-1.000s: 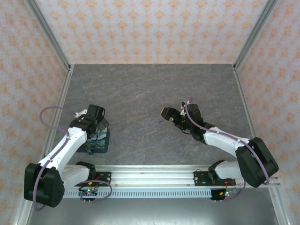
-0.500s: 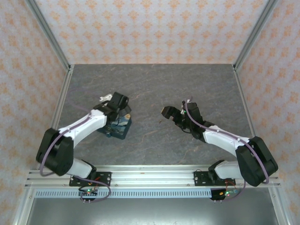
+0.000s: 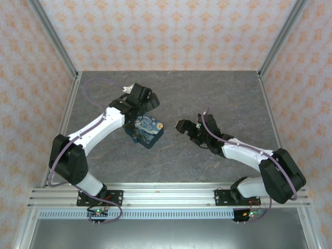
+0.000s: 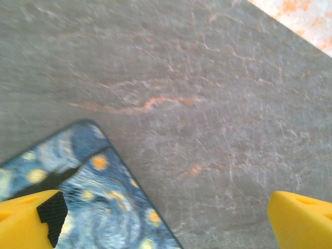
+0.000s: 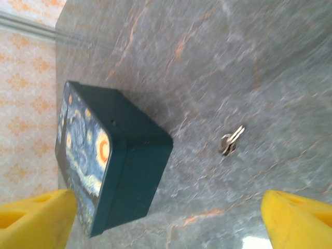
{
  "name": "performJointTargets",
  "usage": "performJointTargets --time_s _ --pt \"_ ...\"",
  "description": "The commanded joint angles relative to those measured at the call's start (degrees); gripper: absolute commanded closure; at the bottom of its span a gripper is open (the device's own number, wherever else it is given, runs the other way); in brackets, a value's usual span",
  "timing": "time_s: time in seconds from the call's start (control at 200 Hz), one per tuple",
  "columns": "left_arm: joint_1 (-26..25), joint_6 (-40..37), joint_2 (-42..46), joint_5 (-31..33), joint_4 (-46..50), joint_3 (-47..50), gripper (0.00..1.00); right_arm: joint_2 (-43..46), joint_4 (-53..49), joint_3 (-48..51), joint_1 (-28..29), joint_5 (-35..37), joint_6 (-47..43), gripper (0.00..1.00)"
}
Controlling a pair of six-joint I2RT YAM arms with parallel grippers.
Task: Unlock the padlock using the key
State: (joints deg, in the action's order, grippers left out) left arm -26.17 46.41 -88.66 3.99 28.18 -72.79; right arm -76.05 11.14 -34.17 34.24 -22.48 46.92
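Note:
The box lies flat on the grey table, its blue-and-yellow painted face up, just left of the table's middle. My left gripper hovers over its far-left edge. In the left wrist view its left fingertip overlaps the box; the gripper is open, with bare table between the fingers. My right gripper stands open to the box's right. The right wrist view shows the box's teal side at left and the small metallic key lying on the table ahead of the open gripper.
Patterned walls and aluminium posts enclose the table on three sides. A metal rail carrying both arm bases runs along the near edge. Open grey surface stretches behind the grippers.
My left arm has swung from the near left toward the middle, and the box has slid along with it up and to the right. The right gripper shifted slightly left.

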Motion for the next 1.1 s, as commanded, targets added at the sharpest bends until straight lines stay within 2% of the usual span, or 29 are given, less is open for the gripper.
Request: performJointTargets --time_s 0.0,0.165,0.365,0.49,0.636,0.976,1.096 --pt "5.7 -3.7 2.7 0.1 1.5 4.6 0.0 -3.1 1.6 -3.7 3.3 0.2 3.0 0.11" --pt "13.5 -8.4 2.0 -7.3 -1.6 7.8 0.0 -10.6 4.0 -9.1 8.1 -0.5 4.7 0.23" --pt "17.0 -15.4 -0.4 -12.7 -3.0 7.6 0.0 -17.7 7.0 -14.0 10.7 -1.6 6.7 0.36" --pt "17.3 -17.9 -1.5 -15.3 -5.0 8.0 0.0 -19.8 7.2 -15.9 10.9 -1.6 7.4 0.42" --pt "17.1 -17.2 -3.5 -19.6 -6.8 8.5 0.0 -22.0 6.4 -18.2 10.9 -1.4 7.3 0.49" --pt "17.0 -16.1 -1.8 -20.9 -11.3 15.9 0.0 -25.9 3.7 -22.9 9.3 1.0 6.3 0.53" --pt "16.1 -12.9 -0.3 -21.8 -13.3 18.6 0.0 -27.2 2.9 -24.6 7.6 1.2 6.4 0.56"
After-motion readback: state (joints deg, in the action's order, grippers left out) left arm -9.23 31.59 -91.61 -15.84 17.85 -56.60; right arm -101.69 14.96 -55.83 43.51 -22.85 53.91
